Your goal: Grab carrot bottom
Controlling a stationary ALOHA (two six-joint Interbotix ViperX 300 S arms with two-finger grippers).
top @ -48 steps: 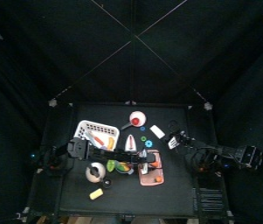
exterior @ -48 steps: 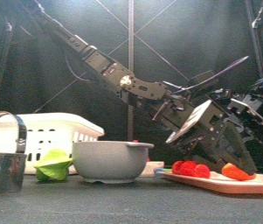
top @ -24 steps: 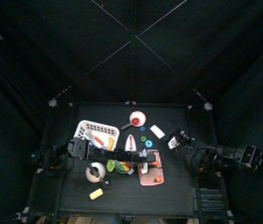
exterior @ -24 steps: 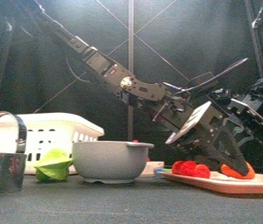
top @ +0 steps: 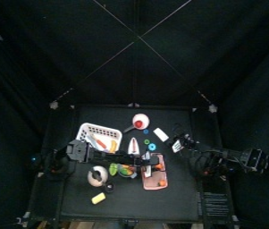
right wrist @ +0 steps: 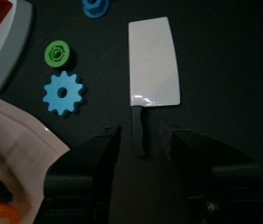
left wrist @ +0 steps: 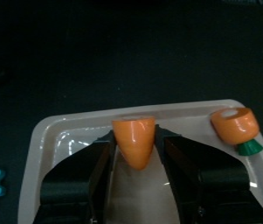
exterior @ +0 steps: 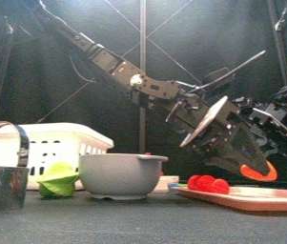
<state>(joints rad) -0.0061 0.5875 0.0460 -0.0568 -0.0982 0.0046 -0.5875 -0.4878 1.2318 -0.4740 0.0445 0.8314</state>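
Two carrot pieces (left wrist: 136, 143), one on the tray (left wrist: 51, 140); left gripper (left wrist: 138, 179) clasping the pointed one; right gripper (right wrist: 140, 162) indeterminate

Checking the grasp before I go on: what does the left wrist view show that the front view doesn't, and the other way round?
Only the left wrist view shows the pointed carrot bottom between the left gripper's jaws, with the carrot top lying apart on the tray. Only the front view shows the grey bowl, white basket and red pieces. Both show the tray and orange carrot.
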